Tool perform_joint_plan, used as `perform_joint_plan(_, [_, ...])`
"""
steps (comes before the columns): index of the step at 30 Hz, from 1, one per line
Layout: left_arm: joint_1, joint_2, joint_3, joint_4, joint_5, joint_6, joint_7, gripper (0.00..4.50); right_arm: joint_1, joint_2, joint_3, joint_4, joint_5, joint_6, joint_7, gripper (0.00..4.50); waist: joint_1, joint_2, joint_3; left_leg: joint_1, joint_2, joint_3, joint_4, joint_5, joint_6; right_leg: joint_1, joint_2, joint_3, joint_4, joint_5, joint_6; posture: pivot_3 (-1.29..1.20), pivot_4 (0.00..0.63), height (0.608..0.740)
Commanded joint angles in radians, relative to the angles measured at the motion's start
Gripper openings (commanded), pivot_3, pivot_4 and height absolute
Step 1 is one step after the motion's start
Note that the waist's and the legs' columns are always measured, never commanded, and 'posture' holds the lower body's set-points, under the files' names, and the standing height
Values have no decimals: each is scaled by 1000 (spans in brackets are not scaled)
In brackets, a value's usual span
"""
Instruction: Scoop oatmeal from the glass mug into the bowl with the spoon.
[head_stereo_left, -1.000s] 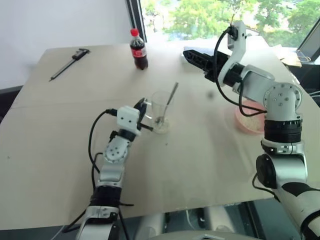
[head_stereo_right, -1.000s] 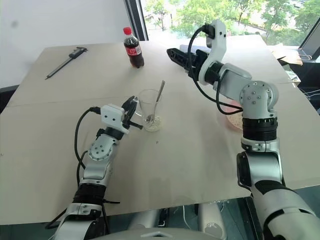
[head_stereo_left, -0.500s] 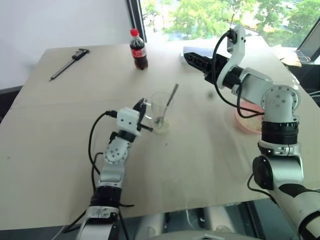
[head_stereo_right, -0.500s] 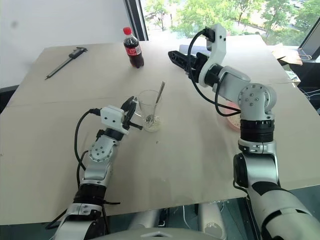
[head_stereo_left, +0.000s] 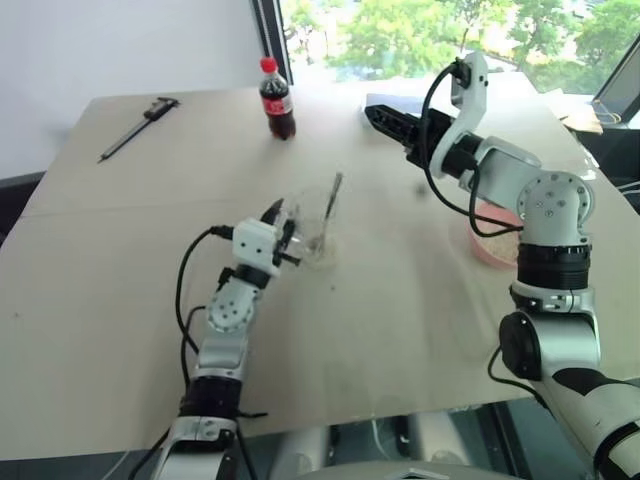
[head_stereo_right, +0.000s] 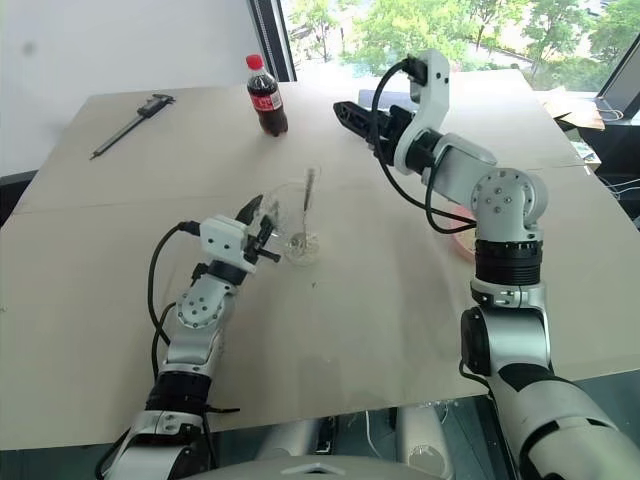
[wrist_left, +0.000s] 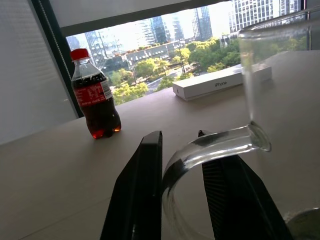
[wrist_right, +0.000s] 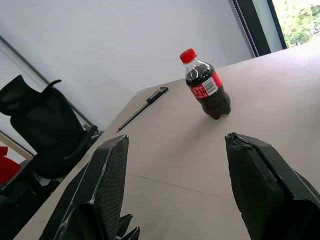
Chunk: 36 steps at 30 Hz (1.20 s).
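Two claws, left claw (wrist_left: 180, 190) astride glass mug (head_stereo_left: 318, 222) handle, apparently loosened, right claw (wrist_right: 175, 190) spread empty.

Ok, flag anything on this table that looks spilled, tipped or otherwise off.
Nothing looks spilled or broken. The spoon stands propped inside the glass mug, which is upright with a little oatmeal at its bottom. One small speck lies on the table just beside the mug, possibly a stray flake.
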Motion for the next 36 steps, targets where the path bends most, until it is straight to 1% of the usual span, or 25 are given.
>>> perform_joint_plan(1, [14,3,6,-27,-26,-16,-17,1390,-28,4,-21,-30,3,-3,16,3168,0,0,0,0,0,0,0,0,0,0,0,0,0,0,0,0,150,740])
perform_joint_plan(2, [15,3,7,-28,-18,-18,-11,1631,-28,4,-22,-30,3,-2,16,3168,0,0,0,0,0,0,0,0,0,0,0,0,0,0,0,0,150,740])
perform_joint_plan(5, [15,5,11,-28,4,-20,12,1631,-28,4,-22,-30,2,-1,20,3168,0,0,0,0,0,0,0,0,0,0,0,0,0,0,0,0,150,740])
perform_joint_plan(11, [49,11,14,-61,-13,-8,-5,1631,-26,5,-22,-32,0,2,24,3168,-1,0,0,0,0,0,0,0,0,0,0,0,0,0,0,0,150,740])
perform_joint_plan(15, [91,11,18,-124,-72,36,-38,1631,-19,8,-23,-39,3,8,22,3168,-1,0,0,0,0,0,0,0,0,0,-1,0,0,0,0,0,150,740])
perform_joint_plan(23, [167,37,22,-252,-107,91,-66,1631,17,17,-28,-77,12,23,21,3168,0,0,0,0,0,-1,-1,-1,2,0,-1,-1,-1,0,0,0,150,740])
perform_joint_plan(25, [193,51,34,-294,-113,112,-67,1631,53,9,-27,-121,13,12,37,3168,0,0,0,0,0,-1,-1,-1,1,0,-1,-1,-1,0,0,0,150,740])
perform_joint_plan(29, [274,76,68,-407,-123,151,-63,1631,172,-42,-31,-249,3,-34,107,3168,2,0,0,-1,0,-2,-1,-1,1,0,-2,-2,-2,0,0,0,150,740])
perform_joint_plan(31, [312,71,76,-452,-130,171,-52,1631,239,-61,-40,-296,-6,-66,127,3168,3,0,0,-1,0,-2,-1,-1,1,0,-3,-2,-2,0,0,0,150,740])
perform_joint_plan(33, [354,60,83,-506,-137,191,-41,1631,318,-82,-29,-355,-48,-115,142,3168,3,0,0,-1,0,-2,-1,-2,4,0,-3,-3,-3,0,0,0,150,740])
perform_joint_plan(36, [437,33,95,-611,-165,244,-15,1631,444,-87,-33,-450,-68,-181,163,3168,3,0,0,-1,0,-2,-1,-2,4,1,-3,-2,-2,0,0,0,150,740])
